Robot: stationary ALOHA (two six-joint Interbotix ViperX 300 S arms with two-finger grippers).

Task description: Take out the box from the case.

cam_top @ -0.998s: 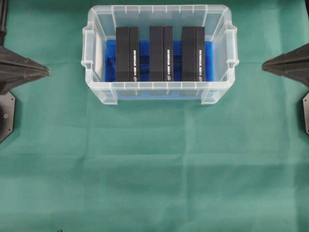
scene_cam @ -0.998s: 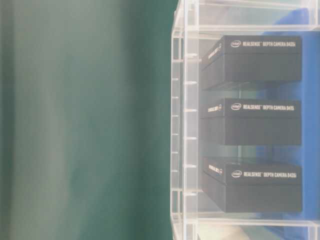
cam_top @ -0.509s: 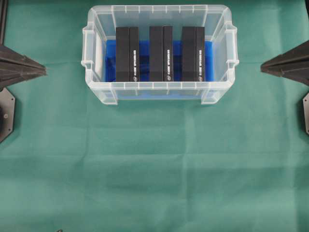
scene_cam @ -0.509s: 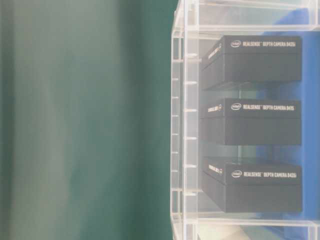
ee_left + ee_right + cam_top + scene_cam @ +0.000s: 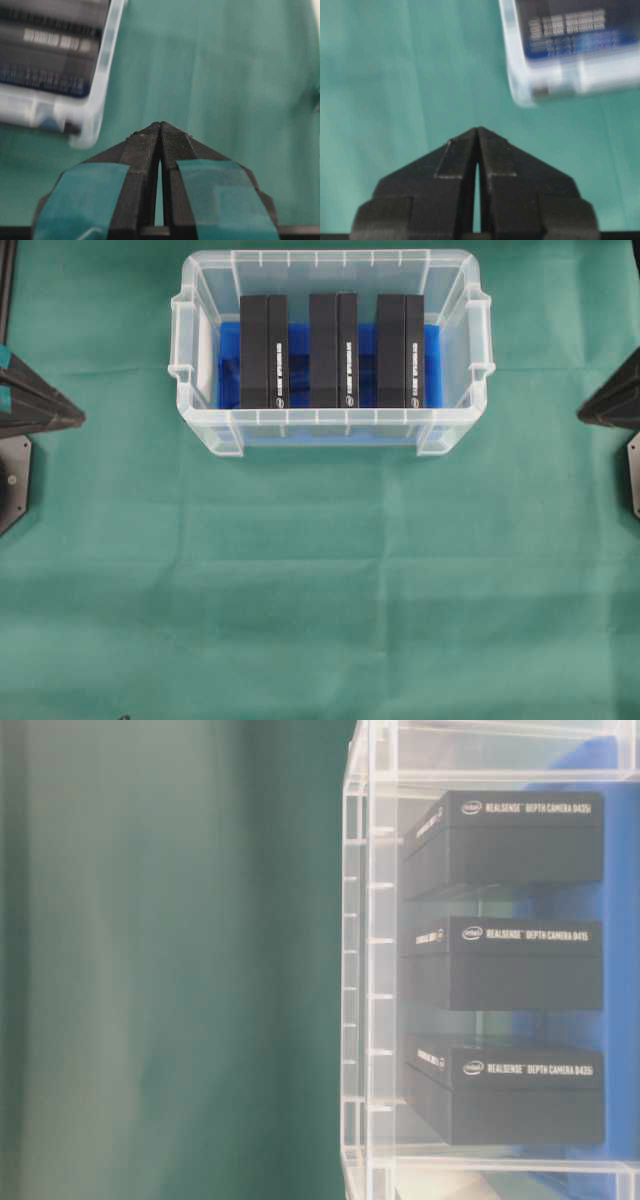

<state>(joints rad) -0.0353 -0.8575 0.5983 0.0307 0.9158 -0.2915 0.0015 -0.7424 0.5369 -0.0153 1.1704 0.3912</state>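
Case (image 5: 455,360) sits at far centre of the worktop (image 5: 320,590), three black boxes side by side inside on blue cloth, long axes running near-to-far: left box (image 5: 263,337), middle box (image 5: 333,337), right box (image 5: 400,337). Left gripper (image 5: 160,128) and right gripper (image 5: 478,131) both closed and empty, each well out to its own side, case between them. Left looks marginally nearer, but edge cropping makes that uncertain.
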